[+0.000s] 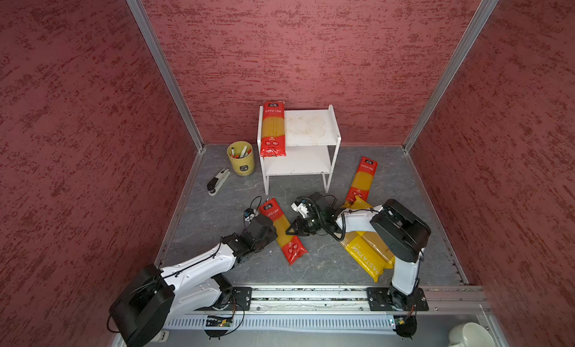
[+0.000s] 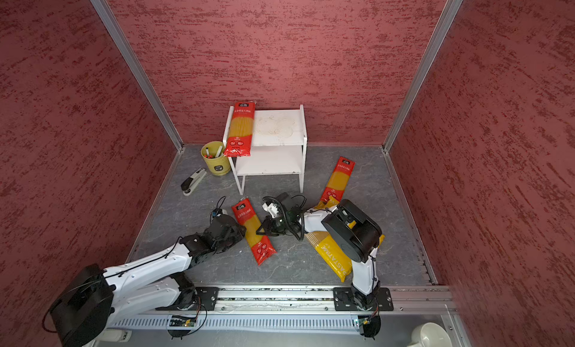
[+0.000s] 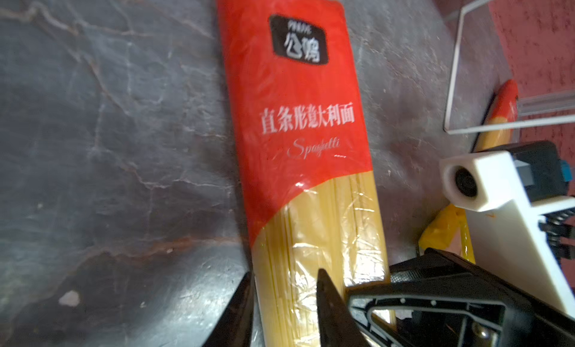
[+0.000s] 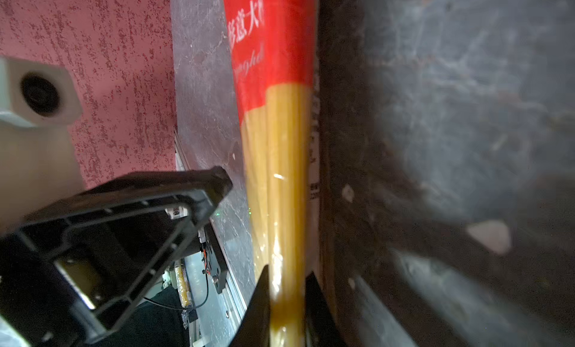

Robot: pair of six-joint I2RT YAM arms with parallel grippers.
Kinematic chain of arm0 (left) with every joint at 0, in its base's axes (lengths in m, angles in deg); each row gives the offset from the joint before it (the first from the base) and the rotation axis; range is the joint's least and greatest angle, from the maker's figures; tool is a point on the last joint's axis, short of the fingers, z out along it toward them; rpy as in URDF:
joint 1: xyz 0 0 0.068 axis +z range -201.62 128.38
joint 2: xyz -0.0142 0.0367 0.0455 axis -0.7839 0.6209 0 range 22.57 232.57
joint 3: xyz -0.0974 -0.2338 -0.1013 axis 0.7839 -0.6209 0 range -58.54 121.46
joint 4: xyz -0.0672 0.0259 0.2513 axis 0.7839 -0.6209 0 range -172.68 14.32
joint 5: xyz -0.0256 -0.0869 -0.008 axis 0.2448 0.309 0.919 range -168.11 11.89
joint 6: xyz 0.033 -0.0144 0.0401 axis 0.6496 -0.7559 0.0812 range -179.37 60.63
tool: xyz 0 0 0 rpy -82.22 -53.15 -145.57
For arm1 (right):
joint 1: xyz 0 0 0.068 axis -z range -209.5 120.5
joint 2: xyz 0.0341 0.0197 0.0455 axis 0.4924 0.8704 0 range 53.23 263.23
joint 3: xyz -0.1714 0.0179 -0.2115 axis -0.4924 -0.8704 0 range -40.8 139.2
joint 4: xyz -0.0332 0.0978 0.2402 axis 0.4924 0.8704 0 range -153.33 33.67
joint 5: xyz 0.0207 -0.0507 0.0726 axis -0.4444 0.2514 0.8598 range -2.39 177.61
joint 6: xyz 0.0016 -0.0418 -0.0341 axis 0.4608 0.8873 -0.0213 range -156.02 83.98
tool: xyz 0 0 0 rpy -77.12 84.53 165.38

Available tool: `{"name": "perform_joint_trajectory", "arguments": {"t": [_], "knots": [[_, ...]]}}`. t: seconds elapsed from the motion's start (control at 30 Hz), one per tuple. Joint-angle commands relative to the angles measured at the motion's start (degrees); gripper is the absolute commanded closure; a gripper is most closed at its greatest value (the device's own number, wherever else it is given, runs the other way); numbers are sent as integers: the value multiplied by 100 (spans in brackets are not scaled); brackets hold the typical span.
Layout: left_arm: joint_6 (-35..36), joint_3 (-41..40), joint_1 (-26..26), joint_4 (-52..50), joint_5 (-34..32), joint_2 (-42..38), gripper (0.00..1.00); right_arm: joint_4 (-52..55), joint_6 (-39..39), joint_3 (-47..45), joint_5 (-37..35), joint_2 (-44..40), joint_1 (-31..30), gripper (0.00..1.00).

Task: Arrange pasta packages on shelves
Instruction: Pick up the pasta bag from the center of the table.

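Mug (image 1: 469, 335); cup (image 1: 244, 168) holds pens (image 1: 243, 151), shelves (image 1: 311, 134) package (image 1: 273, 127).

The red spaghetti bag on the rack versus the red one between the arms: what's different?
The rack bag sits on the white rack's top board; the floor bag lies on the grey floor. The rack bag is squared with its board, the floor bag slanted. Nothing touches the rack bag; the right gripper clamps the floor bag. Same red-ended design.
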Motion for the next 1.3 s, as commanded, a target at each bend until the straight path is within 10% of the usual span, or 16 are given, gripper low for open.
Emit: {"name": "perform_joint_trajectory", "arguments": {"t": [0.0, 0.63, 1.27], "knots": [[414, 312, -21, -329, -237, -356, 58, -316, 123, -196, -146, -688, 14, 95], [1440, 873, 53, -228, -464, -1242, 47, 940, 932, -721, -391, -3395, 466, 100], [2152, 989, -115, 894, -314, -1110, 40, 2840, 1448, 623, -46, -5049, 1176, 100]]}}
